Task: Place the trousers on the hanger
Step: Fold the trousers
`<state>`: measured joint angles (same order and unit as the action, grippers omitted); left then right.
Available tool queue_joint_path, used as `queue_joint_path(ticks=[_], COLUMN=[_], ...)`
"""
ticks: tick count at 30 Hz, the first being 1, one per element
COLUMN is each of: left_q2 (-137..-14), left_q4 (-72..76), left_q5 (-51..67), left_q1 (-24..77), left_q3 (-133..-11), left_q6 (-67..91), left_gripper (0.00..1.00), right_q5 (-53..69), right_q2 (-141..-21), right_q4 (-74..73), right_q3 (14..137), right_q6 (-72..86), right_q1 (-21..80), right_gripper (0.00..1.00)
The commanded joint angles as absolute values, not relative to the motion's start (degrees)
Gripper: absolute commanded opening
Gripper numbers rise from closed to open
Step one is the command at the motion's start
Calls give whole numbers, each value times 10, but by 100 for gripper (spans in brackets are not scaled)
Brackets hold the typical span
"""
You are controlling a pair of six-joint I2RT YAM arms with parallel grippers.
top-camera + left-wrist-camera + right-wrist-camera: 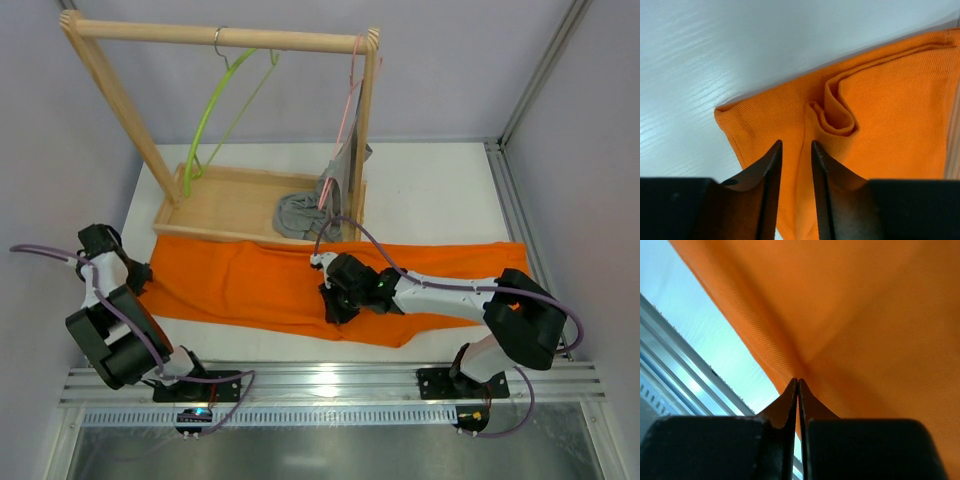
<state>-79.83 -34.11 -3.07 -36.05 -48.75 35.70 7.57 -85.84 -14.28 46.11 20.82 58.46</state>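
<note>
- The trousers (250, 285) lie flat across mid-frame; the hanger (200, 130) hangs upper left.
- The right gripper (798, 382) clamps a thin edge fold of them, which could slip.
- The left gripper (796, 145) has its jaws slightly apart, so a lift would probably drag lopsided.

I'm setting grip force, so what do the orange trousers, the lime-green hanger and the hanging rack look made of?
The trousers: matte woven cloth, probably cotton twill; fine diagonal ribs and soft folds show. The hanger: thin, smooth and evenly coloured, likely plastic or coated wire, with a metal hook. The rack: pale wood that looks unpainted, with a round top bar and square posts.
</note>
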Motion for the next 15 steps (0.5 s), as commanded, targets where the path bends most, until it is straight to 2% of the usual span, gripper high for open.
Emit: queue_joint_path(ticks=[1,6,15], left_q2=[-799,-789,-846], left_q4=[-333,-316,-276], left_q5=[-9,-2,54], left_q1=[-359,-360,-359], left_q3=[-489,-476,-469], left_q6=[352,362,374], left_gripper=[32,34,33], right_q5=[120,119,116], right_q2=[-839,-856,-870], right_q4=[-92,-90,-75], right_q3=[451,456,450], right_q6=[229,228,238], right_q1=[558,553,543], right_gripper=[4,4,4])
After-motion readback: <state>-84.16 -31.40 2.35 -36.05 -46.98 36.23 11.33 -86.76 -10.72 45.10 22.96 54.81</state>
